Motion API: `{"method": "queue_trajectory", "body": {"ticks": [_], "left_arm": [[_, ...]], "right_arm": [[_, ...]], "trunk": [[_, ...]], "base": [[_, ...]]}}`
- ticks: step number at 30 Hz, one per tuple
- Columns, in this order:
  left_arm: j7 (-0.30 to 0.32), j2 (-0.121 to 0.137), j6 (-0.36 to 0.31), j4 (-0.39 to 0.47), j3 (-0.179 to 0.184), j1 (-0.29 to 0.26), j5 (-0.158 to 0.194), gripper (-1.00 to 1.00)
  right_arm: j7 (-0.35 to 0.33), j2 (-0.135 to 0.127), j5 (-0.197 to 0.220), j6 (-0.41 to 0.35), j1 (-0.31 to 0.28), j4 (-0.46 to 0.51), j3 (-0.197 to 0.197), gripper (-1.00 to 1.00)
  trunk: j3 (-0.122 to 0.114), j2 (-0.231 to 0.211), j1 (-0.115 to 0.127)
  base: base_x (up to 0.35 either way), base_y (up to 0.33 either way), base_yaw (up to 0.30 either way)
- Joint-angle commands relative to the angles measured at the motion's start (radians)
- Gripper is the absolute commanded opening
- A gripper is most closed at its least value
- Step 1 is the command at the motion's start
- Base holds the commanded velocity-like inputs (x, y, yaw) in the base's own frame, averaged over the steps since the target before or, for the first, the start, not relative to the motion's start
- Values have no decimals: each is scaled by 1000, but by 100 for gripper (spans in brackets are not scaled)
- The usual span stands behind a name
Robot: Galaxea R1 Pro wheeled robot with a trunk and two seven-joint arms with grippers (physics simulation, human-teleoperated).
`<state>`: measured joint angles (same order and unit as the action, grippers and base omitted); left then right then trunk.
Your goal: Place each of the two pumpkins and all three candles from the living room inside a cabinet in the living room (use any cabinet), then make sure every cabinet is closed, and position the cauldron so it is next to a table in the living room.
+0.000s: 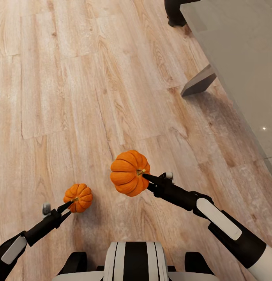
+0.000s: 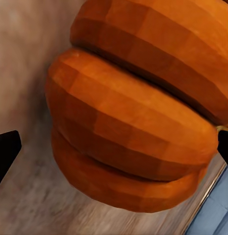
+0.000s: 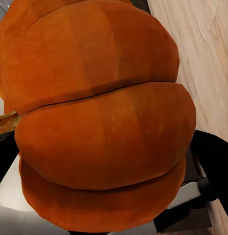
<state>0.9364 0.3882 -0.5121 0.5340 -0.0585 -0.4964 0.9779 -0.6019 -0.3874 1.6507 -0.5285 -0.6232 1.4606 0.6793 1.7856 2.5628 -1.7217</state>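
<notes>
Pumpkins (image 1: 129, 172) (image 1: 78, 197) sit one at each tool (image 1: 145, 177) (image 1: 69, 204), only the right one gripped.

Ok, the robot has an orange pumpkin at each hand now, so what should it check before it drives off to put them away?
1. Left gripper shut on the smaller-looking ribbed orange pumpkin: not yet, fingers are wide open around it.
2. Right gripper shut on the larger-looking ribbed orange pumpkin: ok, held by the stem end.
3. Both pumpkins lifted off the light wood-plank floor: not yet for the left one; the right one looks raised.
4. Grey glass-topped table apart from the right arm: ok, a gap of floor shows between.
5. Dark-brown cabinet open and ready: cannot tell.
</notes>
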Motion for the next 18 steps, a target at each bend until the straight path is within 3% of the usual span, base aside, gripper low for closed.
{"method": "queue_trajectory", "body": {"ticks": [1, 18], "left_arm": [[1, 0, -8, 0, 0, 0, 7, 100], [2, 1, -8, 0, 0, 0, 7, 100]], "right_arm": [[0, -1, 11, -5, -1, 0, 2, -100], [-1, -1, 11, -5, -1, -2, 2, -100]], "trunk": [[0, 0, 0], [0, 0, 0]], "base": [[0, -23, 0], [35, -36, 0]]}}
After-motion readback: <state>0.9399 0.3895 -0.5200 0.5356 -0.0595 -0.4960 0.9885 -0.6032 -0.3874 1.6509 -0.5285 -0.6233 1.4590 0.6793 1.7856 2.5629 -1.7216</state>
